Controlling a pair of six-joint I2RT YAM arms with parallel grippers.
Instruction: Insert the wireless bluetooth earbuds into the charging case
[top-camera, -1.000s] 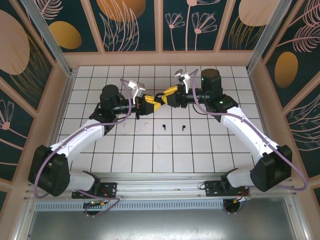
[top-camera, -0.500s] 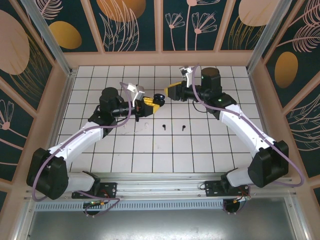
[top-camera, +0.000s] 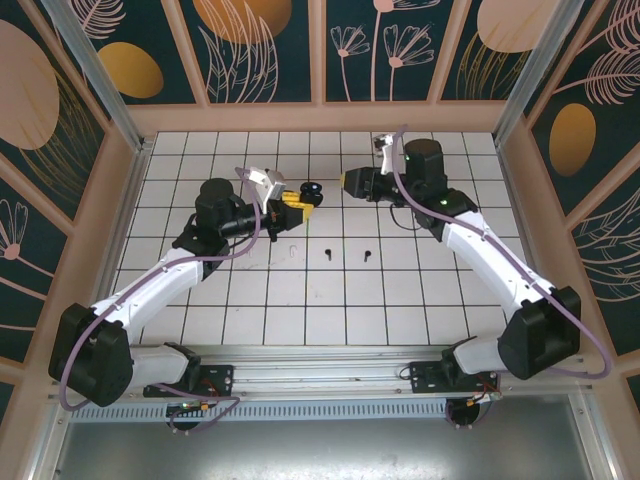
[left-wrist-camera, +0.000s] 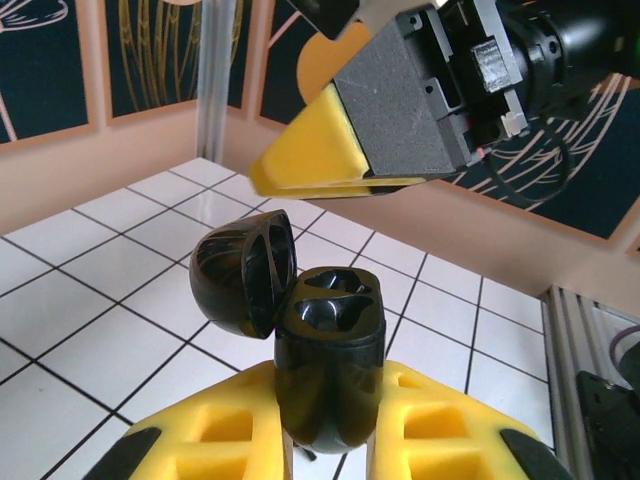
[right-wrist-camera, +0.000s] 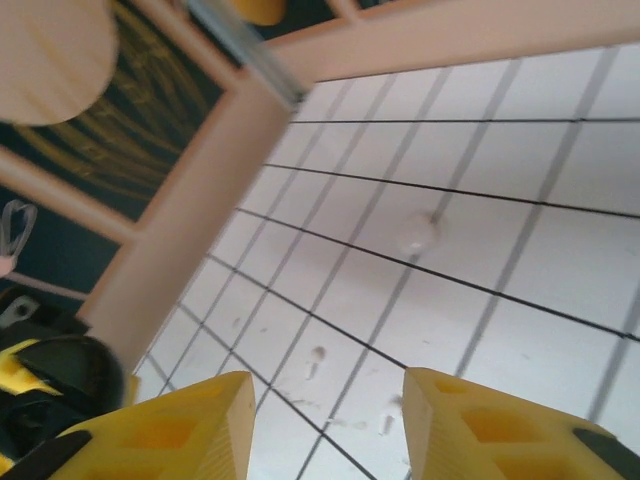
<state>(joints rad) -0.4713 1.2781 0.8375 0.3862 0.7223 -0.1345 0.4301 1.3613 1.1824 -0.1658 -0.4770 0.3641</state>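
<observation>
My left gripper (top-camera: 297, 199) is shut on the black charging case (left-wrist-camera: 328, 360), held upright above the tiles. Its lid (left-wrist-camera: 243, 275) hangs open to the left, and both sockets show bare. In the top view the case (top-camera: 312, 189) sits at the fingertips. My right gripper (top-camera: 352, 181) stands open a short way to the right of the case, with nothing between its fingers (right-wrist-camera: 330, 420). Its yellow finger (left-wrist-camera: 320, 160) hangs above the case in the left wrist view. Two black earbuds (top-camera: 328, 253) (top-camera: 367, 254) lie on the floor nearer the bases. A faint white earbud (top-camera: 290, 248) lies left of them.
The white tiled floor (top-camera: 400, 290) is boxed in by low peach walls (top-camera: 320, 118) with aluminium posts at the back corners. Two pale blurred shapes (right-wrist-camera: 318, 360) lie on the tiles below the right gripper.
The right gripper has pulled away from the case, back and to the right. The left gripper has held the case almost still.
</observation>
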